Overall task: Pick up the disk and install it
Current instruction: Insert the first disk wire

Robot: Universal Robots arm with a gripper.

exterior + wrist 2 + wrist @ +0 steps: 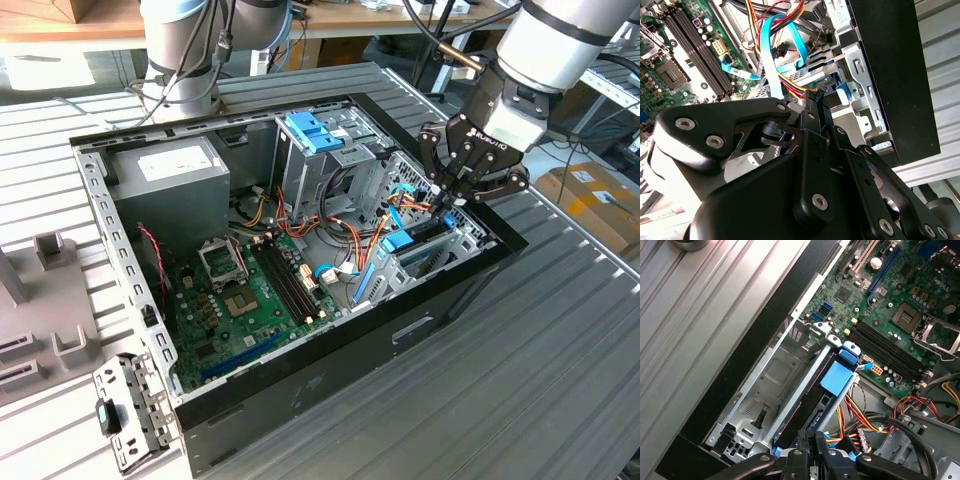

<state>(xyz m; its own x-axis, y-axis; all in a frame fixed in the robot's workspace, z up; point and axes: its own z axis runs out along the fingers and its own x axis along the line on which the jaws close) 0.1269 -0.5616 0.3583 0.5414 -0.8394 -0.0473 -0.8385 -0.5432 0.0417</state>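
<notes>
The disk [815, 390] stands on edge inside the metal drive bay [770, 385] of the open computer case, a thin dark slab with blue plastic rails and a blue tab [836, 378]. In the exterior view its blue rail [408, 240] shows at the case's right end, under my gripper [445, 195]. My gripper [812, 444] reaches down into the bay with its fingers drawn together on the disk's near end. In the second wrist view the gripper [815, 102] has its tips against the bay beside a blue clip [842, 92].
The case [470, 275] holds a grey power-supply box [165, 175], a green motherboard [250, 290], a light-blue tray [315, 130] and bundles of coloured cables [350, 240] close to the bay. A second arm's base [185, 50] stands behind. Grey fixtures [50, 330] and a bracket [125, 410] lie at the exterior view's left.
</notes>
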